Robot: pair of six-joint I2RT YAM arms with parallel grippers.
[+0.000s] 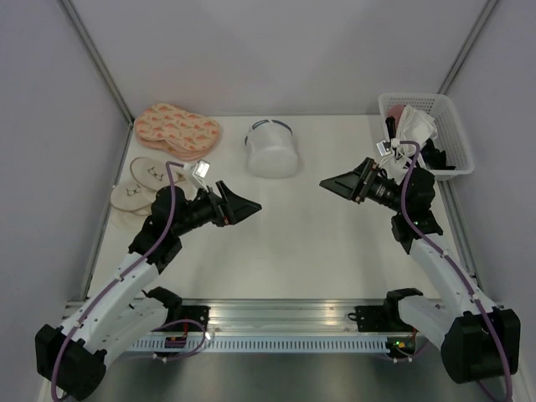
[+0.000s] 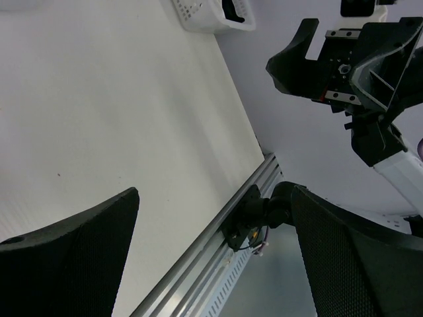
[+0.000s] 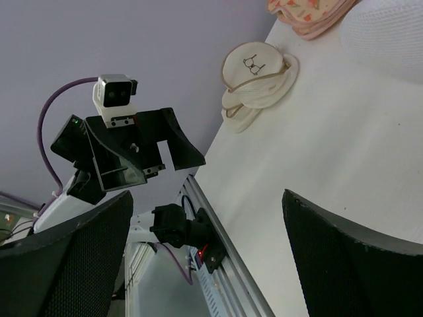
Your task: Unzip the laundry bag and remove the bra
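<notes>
The laundry bag, a round white mesh drum with a dark zip line round its top rim, stands at the back middle of the table. Its edge shows at the top right of the right wrist view. The bra does not show in any view. My left gripper is open and empty, held above the table to the front left of the bag, pointing right. My right gripper is open and empty, held front right of the bag, pointing left. Each wrist view shows its own fingers spread wide with nothing between them.
Pink patterned slippers and cream slippers lie at the back left. A white lattice basket with white cloth and dark items stands at the back right. A metal rail runs along the near edge.
</notes>
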